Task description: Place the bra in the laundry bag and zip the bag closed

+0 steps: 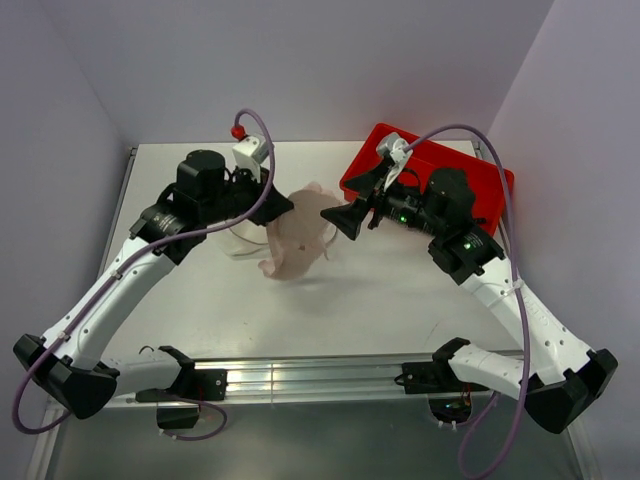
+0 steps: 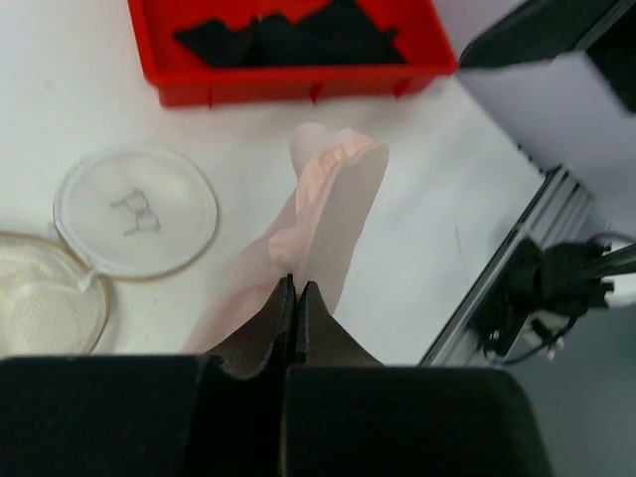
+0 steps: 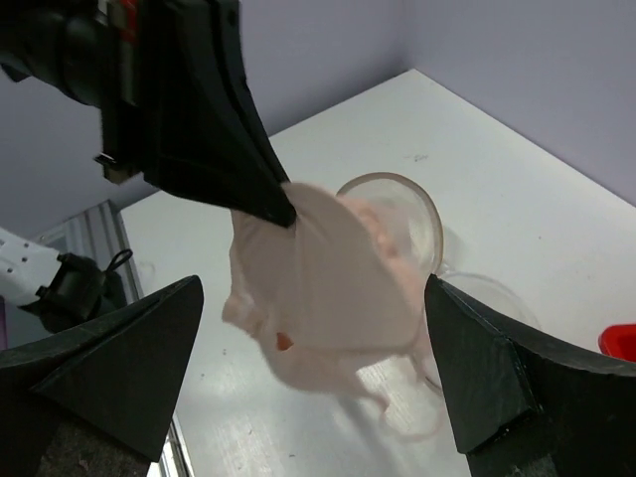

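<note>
The bra (image 1: 298, 240) is pale pink and hangs above the table, pinched at its upper edge by my left gripper (image 1: 284, 207). The left wrist view shows that gripper (image 2: 296, 286) shut on the bra (image 2: 333, 204), which droops away from the tips. My right gripper (image 1: 336, 220) faces it from the right, open. In its own view the right gripper (image 3: 313, 283) has its fingers (image 3: 119, 368) spread wide on either side of the bra (image 3: 318, 268) without touching it. The laundry bag (image 2: 136, 211) lies unzipped on the table, with both round mesh halves side by side, partly behind the bra (image 3: 402, 214).
A red tray (image 1: 470, 170) with dark items inside (image 2: 298, 40) stands at the back right, close behind the right arm. The metal rail (image 1: 320, 378) runs along the table's near edge. Purple walls enclose the back and sides.
</note>
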### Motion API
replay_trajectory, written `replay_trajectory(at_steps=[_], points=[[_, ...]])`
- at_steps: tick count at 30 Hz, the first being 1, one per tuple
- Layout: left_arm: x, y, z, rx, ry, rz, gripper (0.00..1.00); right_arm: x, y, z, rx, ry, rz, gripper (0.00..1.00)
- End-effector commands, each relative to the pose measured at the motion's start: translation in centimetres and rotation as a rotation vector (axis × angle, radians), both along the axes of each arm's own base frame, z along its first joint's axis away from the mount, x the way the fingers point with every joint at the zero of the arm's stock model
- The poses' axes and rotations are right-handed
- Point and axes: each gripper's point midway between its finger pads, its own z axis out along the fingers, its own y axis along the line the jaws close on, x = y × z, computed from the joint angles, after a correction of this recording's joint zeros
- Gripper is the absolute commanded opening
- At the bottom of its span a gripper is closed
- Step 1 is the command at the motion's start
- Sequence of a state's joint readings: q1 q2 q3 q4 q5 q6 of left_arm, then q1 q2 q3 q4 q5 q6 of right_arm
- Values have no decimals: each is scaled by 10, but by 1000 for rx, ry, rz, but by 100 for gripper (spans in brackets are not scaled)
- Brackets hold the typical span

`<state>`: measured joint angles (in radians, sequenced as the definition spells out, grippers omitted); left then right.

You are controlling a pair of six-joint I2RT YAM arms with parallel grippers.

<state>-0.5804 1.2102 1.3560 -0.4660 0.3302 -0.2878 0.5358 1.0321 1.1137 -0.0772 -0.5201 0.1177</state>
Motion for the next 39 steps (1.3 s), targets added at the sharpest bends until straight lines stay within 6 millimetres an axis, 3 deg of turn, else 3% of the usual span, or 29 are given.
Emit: replay_trajectory(at_steps=[1,10,18,26,27,29,30,32,33,35,36,38,39], points=[[-18,2,-12,91,6,-98,0,-11,5,29,2,-114,86,100],[-40,-8,11,14,-44,-213,0,-24,31,-3,-18,-14,302,99],[-58,-9,24,-26,-76,-278,0,-26,36,-3,11,-17,332,86],[-68,-7,34,-59,-97,-297,0,-23,41,-16,20,42,350,81],[-68,-7,34,-62,-94,-297,0,-24,41,-15,24,47,353,61],[-69,-6,34,-66,-99,-297,0,-27,41,-6,54,39,362,34],[-69,-6,34,-68,-97,-288,1,-27,41,-4,65,38,358,12],[-67,-3,35,-78,-103,-257,17,-27,40,7,91,23,340,0],[-66,-1,36,-85,-105,-240,37,-25,39,13,98,13,328,0],[-69,5,39,-114,-142,-211,62,-21,37,20,106,2,300,0],[-68,9,41,-127,-148,-173,84,-20,35,28,114,-13,289,0],[-73,17,42,-156,-171,-139,98,-17,34,34,122,-17,277,0],[-72,22,42,-164,-181,-113,99,-17,32,42,131,-30,274,0]])
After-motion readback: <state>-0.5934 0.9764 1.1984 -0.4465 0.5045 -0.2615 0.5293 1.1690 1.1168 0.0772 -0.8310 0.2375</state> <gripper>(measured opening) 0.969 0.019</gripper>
